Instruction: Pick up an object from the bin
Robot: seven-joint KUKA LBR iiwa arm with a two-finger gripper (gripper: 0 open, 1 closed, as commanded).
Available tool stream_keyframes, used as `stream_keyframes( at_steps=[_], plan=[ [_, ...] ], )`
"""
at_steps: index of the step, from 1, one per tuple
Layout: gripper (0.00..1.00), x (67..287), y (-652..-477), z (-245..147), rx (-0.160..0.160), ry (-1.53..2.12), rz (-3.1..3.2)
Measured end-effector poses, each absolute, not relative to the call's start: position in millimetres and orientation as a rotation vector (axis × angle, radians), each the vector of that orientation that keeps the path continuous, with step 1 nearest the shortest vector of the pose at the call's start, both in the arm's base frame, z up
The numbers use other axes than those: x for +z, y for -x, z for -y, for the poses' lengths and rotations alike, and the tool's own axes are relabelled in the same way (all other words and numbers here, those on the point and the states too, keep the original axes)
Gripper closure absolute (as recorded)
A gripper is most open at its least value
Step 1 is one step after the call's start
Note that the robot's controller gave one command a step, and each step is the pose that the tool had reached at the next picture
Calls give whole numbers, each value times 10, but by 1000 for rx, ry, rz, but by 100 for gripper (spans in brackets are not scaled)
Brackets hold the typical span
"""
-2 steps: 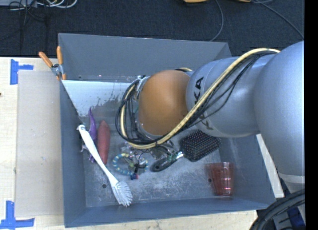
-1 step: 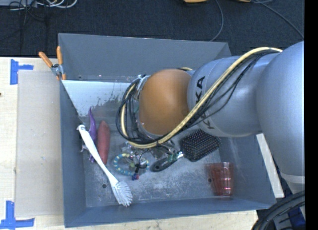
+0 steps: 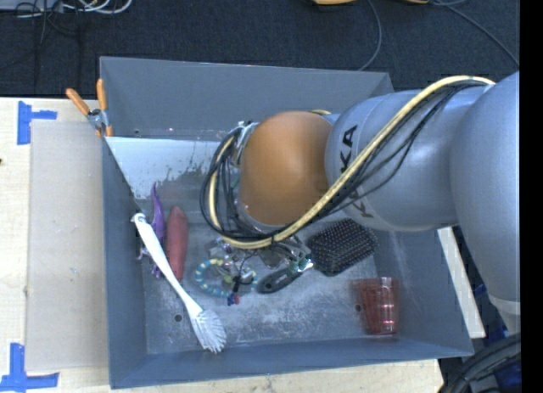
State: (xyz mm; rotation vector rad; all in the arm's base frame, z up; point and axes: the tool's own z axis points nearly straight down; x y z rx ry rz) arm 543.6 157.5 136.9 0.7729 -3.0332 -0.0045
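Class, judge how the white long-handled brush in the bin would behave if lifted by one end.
The white brush looks like slim plastic, so probably light and fairly stiff. Being long, it would likely tilt, bristle head drooping, if gripped at one end.

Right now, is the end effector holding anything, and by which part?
Cannot tell. The end effector sits over a small heap beside the black brush.

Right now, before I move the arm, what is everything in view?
Dish brush: 1, white, diagonal along bin's left.
Oblong thing: 1, red, right of brush handle.
Thin strip: 1, purple, left of the red one.
Hairbrush: 1, black, right of centre.
Cup: 1, clear red, near right corner.
Small trinket: 1, teal, centre.
Bin: 1, grey.
Arm: 1, grey, orange cover, from right.
Gripper: 1, low over the trinket.
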Motion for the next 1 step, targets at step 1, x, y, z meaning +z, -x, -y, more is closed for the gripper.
stream_keyframes(
  at_steps=[1],
  plan=[
    [100, 1529, -5441, -1577, -5, -772, 3035]
  ],
)
